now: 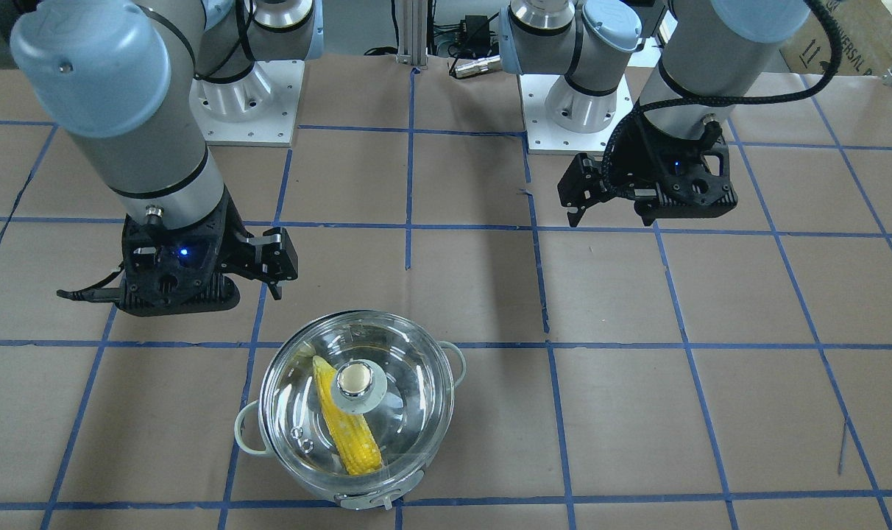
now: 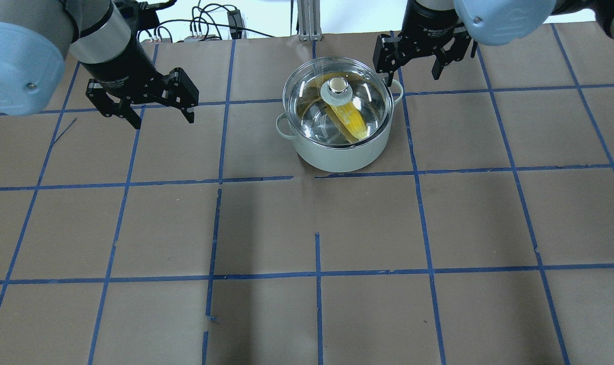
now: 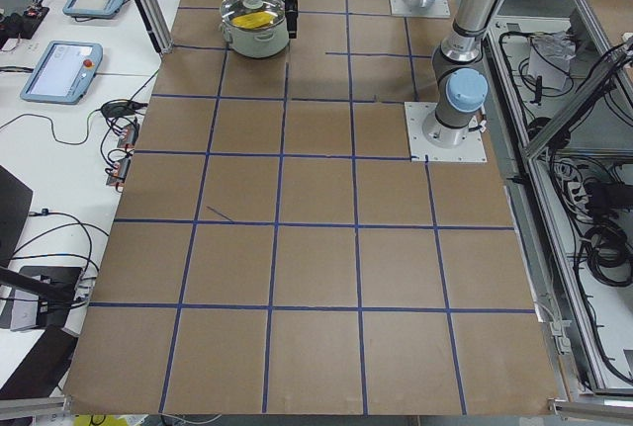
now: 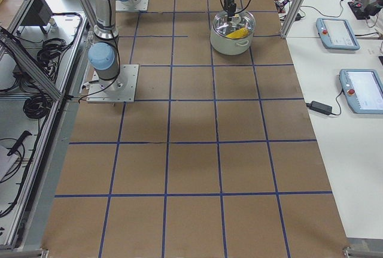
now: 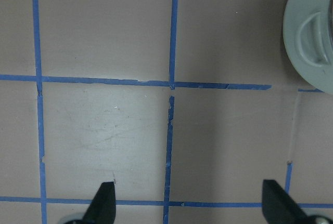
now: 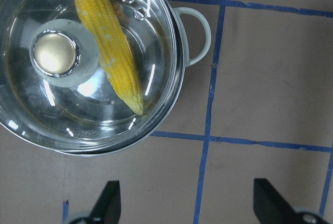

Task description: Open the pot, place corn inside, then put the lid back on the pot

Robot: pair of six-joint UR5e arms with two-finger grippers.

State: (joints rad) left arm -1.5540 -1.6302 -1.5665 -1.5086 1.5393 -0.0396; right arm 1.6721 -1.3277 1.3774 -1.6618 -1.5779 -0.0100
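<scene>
1. The corn (image 1: 354,434) is lying inside the pot (image 2: 337,158), under the lid (image 1: 411,383) sitting on top.
2. The glass lid is looking slippery and easy to break, so its knob (image 1: 355,380) is looking best to grab.
3. The right jaws are hanging wide just beside the pot, holding nothing. The left jaws are hanging wide too, well apart.
4. The pot is sitting near the counter's (image 2: 368,228) far edge, with open room lying toward the robot.

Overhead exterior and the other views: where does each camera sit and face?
Overhead exterior: behind robot, looking forward-down; left pincer, right pincer, pot.
Front-facing: opposite, facing robot; bases.
Exterior left: left table end, looking along; arms far.
Exterior right: right end; likewise.
Left wrist: downward; fingertips, pot edge.
Right wrist: downward; lid, corn.
Shared: pot everywhere.
</scene>
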